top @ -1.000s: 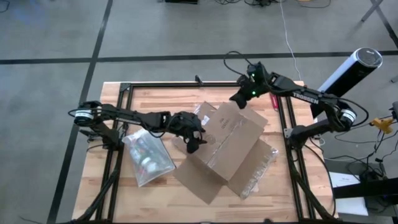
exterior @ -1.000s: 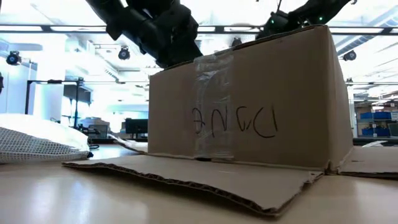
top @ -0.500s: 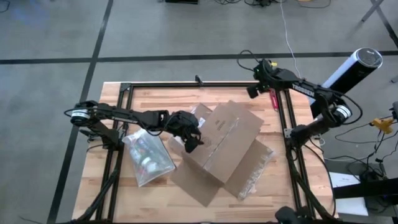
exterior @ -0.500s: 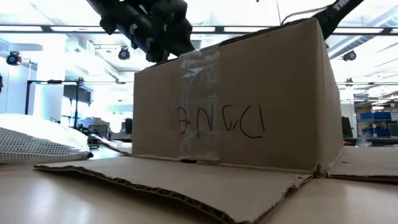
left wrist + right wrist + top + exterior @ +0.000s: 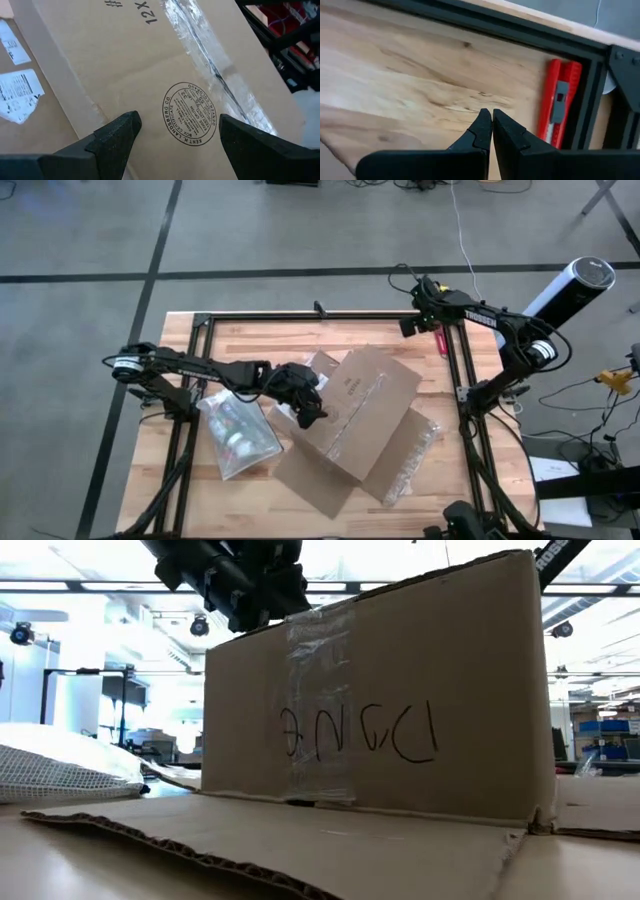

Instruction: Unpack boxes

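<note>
The brown cardboard box (image 5: 365,410) stands upside down mid-table with its taped face up. Its flaps (image 5: 300,840) lie spread flat on the wood. My left gripper (image 5: 310,408) is open at the box's left top edge. Its fingers straddle a round printed stamp (image 5: 190,115) on the top face. My right gripper (image 5: 408,328) is shut and points down over bare wood near the table's far right corner. It is beside a red utility knife (image 5: 559,102) and holds nothing. My left gripper slants down from the table's left over the box's top face (image 5: 150,65), near its left edge. Both fingers (image 5: 120,132) stand apart above the cardboard. I cannot tell whether they touch it.
A translucent zip pouch (image 5: 238,435) lies left of the box. Clear plastic wrap (image 5: 418,442) lies by the box's right flap. A black rail frame (image 5: 455,380) runs around the work area, and the knife lies against its far right rail.
My right gripper has left the box's far corner and gone toward the table's far right corner, sinking and tipping down beside the red knife. My left gripper has rolled about its own axis. The box has slid a little toward the near left, flaps with it.
</note>
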